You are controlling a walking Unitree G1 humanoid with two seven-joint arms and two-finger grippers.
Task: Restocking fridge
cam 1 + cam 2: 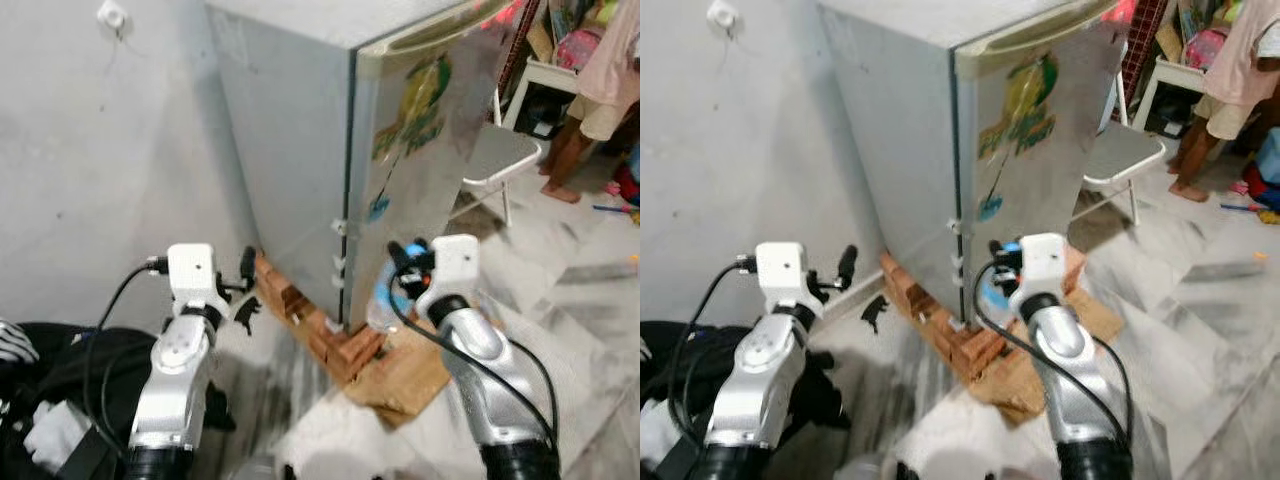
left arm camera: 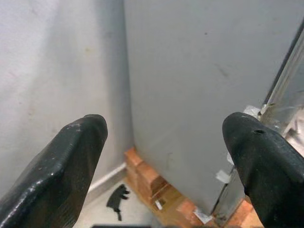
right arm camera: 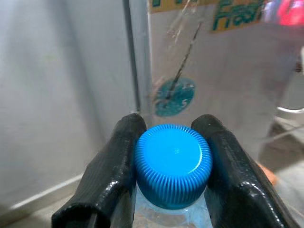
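Grey wall (image 1: 90, 160) and pale marbled floor (image 1: 580, 300) frame a small grey fridge (image 1: 300, 130), its door (image 1: 425, 150) shut, standing on a row of bricks (image 1: 320, 330) with cardboard (image 1: 405, 375) beside them.

Just ahead of the right gripper (image 3: 172, 142) is the door, with its round teal sticker (image 3: 174, 96) and a green-and-yellow label higher up. That gripper is clamped on a clear bottle (image 1: 383, 300) at the neck, one black finger pressed to each side of the ribbed blue cap (image 3: 173, 164), holding it low near the fridge's front corner.

The left gripper (image 2: 164, 142) hangs with its fingers (image 2: 71, 156) spread wide and nothing between them, facing the fridge's plain side panel and the gap at the wall. Below it a small dark object (image 2: 118, 200) lies on the floor by the bricks.

Beyond the right gripper, past the fridge, stand a white folding chair (image 1: 495, 160) and a person (image 1: 590, 100). Near the left arm lies a heap of black fabric (image 1: 60, 370).
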